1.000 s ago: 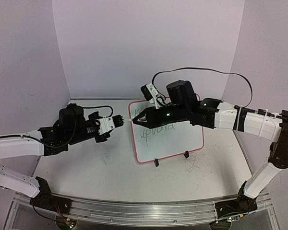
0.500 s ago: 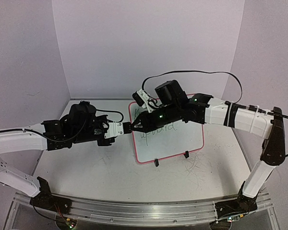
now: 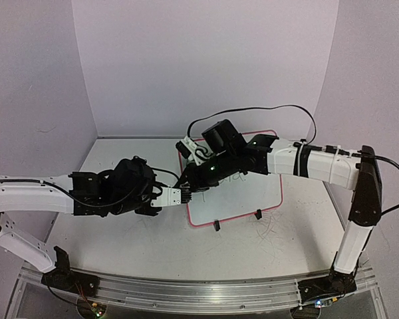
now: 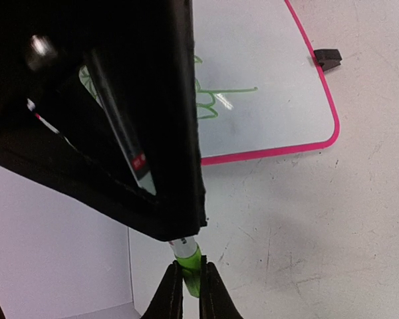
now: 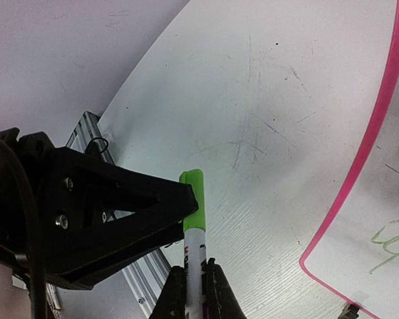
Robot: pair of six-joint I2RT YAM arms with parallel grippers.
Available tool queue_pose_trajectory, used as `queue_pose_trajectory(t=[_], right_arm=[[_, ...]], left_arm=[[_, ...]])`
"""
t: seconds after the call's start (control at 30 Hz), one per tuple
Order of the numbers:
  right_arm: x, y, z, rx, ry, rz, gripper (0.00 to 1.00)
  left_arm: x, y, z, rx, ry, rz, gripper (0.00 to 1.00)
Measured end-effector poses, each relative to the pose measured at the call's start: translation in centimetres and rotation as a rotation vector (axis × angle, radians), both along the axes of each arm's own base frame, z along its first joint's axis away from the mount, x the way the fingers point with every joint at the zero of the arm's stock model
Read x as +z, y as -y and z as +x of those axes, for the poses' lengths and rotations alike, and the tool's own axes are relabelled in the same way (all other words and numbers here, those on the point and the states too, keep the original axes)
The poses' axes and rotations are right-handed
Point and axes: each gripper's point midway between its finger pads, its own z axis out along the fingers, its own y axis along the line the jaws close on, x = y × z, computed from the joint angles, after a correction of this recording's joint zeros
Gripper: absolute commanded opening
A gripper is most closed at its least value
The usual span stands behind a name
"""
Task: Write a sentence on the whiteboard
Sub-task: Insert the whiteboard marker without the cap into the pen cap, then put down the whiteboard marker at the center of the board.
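Currently in the tools: one marker [image 5: 194, 229], shared. The right tool [image 5: 195, 269] is pinched narrow on its white barrel. The left tool [image 4: 189, 269] is pinched narrow on the green cap [image 5: 192, 189], meeting it from the side.
Step, as a judgement: with writing already on the board, this looks like cap and barrel being brought together or pulled apart. I cannot tell which.
Whiteboard handling: the whiteboard [image 3: 253, 196] looks light, stiff and glossy, so slippery to pinch on its face. It rests on two small black feet [image 3: 216, 226] and would probably slide or rock under a sideways push. Its pink frame [image 5: 379, 126] is the sensible place to take hold.
Sentence handling: the sentence [image 4: 219, 93] is thin green ink that would likely smear if a tool or cable brushed it. Only parts of it show, as the right arm covers the rest.
Marker handling: light, rigid, smooth plastic. It needs a straight pull or push along its length, or the barrel may twist in the grip.
Whiteboard relative to the tools: just to the right of the meeting point. Both tools hang over the bare counter [image 3: 133, 239] just off the board's left edge, and the right arm reaches across the board's far-left corner.
Sentence relative to the tools: right of the right tool and beyond the left tool, not touched by either.
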Motion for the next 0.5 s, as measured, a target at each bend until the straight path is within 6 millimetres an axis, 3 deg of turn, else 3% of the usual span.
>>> queue_pose_trajectory(t=[0.07, 0.17, 0.23, 0.3, 0.33, 0.37, 0.4, 0.43, 0.5], right_arm=[[-0.2, 0.0, 0.2, -0.017, 0.007, -0.001, 0.09], [-1.5, 0.1, 0.4, -0.032, 0.036, -0.01, 0.32], [-2.6, 1.1, 0.2, -0.047, 0.058, -0.032, 0.39], [-2.8, 2.9, -0.1, -0.068, 0.072, -0.047, 0.38], [-2.3, 4.2, -0.2, -0.083, 0.086, -0.046, 0.24], [-1.2, 5.7, 0.0, -0.107, 0.112, -0.034, 0.06], [0.3, 7.1, 0.3, -0.129, 0.147, -0.011, 0.0], [2.1, 8.2, 0.5, -0.151, 0.177, 0.019, 0.02], [7.2, 10.6, 1.2, -0.212, 0.265, 0.115, 0.29]], left_arm=[[0.5, 0.4, -0.3, -0.011, 0.012, -0.016, 0.0], [2.8, 2.8, -2.1, -0.079, 0.024, -0.142, 0.0], [4.5, 3.7, -3.1, -0.104, 0.028, -0.227, 0.0], [5.6, 3.4, -3.6, -0.089, 0.015, -0.31, 0.0], [5.8, 2.8, -3.6, -0.072, 0.007, -0.344, 0.0], [5.7, 2.0, -3.7, -0.05, -0.006, -0.372, 0.0], [5.5, 1.4, -3.8, -0.029, -0.02, -0.394, 0.0], [5.4, 0.7, -3.8, -0.002, -0.036, -0.42, 0.0], [5.2, -0.3, -3.8, 0.044, -0.065, -0.464, 0.0]])
